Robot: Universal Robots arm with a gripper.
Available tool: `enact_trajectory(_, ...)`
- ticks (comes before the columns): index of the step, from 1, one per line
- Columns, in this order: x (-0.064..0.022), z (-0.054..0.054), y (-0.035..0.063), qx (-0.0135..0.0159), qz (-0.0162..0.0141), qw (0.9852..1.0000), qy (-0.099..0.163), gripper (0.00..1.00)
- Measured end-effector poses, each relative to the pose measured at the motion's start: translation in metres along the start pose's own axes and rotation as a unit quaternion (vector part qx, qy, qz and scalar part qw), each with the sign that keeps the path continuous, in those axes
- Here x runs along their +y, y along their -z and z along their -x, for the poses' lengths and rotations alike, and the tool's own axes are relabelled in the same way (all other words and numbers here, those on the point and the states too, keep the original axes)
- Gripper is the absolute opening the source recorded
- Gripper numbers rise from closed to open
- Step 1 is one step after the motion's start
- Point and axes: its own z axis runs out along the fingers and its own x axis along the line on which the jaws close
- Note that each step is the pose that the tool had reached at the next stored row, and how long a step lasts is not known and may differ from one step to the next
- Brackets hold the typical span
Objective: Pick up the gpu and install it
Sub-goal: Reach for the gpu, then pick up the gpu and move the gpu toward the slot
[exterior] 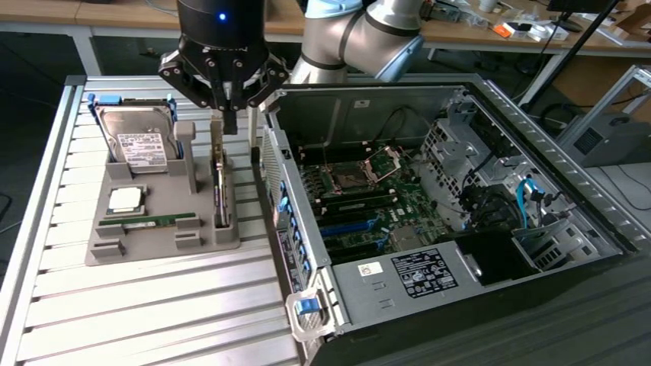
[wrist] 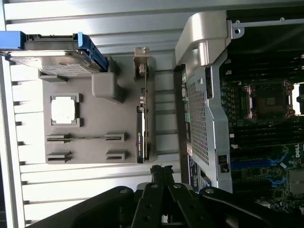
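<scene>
Your hand [exterior: 231, 127] hangs closed, gripping nothing, just above the one gpu [exterior: 219, 187], which stands on edge in one grey holder [exterior: 152, 242] alongside one hard drive [exterior: 137, 141], one processor [exterior: 125, 200] and one memory stick [exterior: 148, 219].

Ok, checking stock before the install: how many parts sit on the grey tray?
4: hard drive at the far end, CPU mid-tray, memory stick just nearer, gpu on edge beside the case. None looks hidden.
</scene>
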Motion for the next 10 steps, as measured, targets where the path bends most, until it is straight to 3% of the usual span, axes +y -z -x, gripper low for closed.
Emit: enact_trajectory(10,-0.0001,-0.0013,0.0,0.0,0.0,1.0,0.0,0.11)
